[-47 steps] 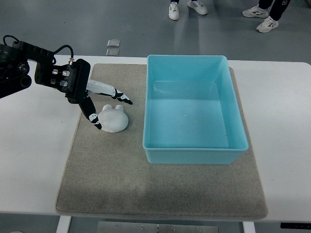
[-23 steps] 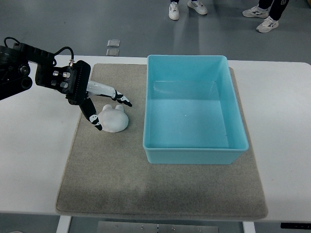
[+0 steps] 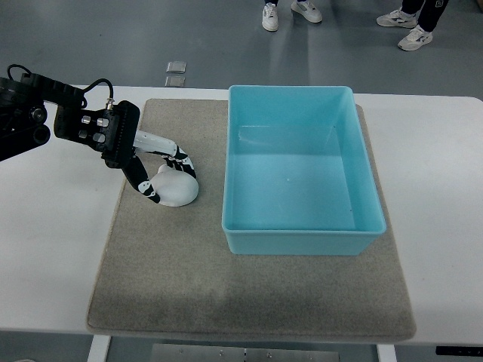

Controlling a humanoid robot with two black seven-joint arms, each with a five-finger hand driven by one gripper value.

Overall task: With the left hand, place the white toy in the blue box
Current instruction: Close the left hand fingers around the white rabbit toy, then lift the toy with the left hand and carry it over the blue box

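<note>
A white toy (image 3: 176,188) lies on the grey mat (image 3: 189,271), left of the blue box (image 3: 302,235). My left hand (image 3: 164,175) comes in from the picture's left and sits over the toy. Its fingers (image 3: 182,161) curl down across the toy's far side while the thumb (image 3: 143,185) presses the near left side. The toy still rests on the mat. The blue box stands empty at the mat's right half. The right arm does not show.
The mat lies on a white table (image 3: 53,249). Beyond the table's far edge, on the grey floor, stand people's feet in white shoes (image 3: 292,12), with two small floor plates (image 3: 175,73) nearby.
The left hand's fingers have curled down from a spread pose onto the toy. The toy has stayed in about the same spot.
</note>
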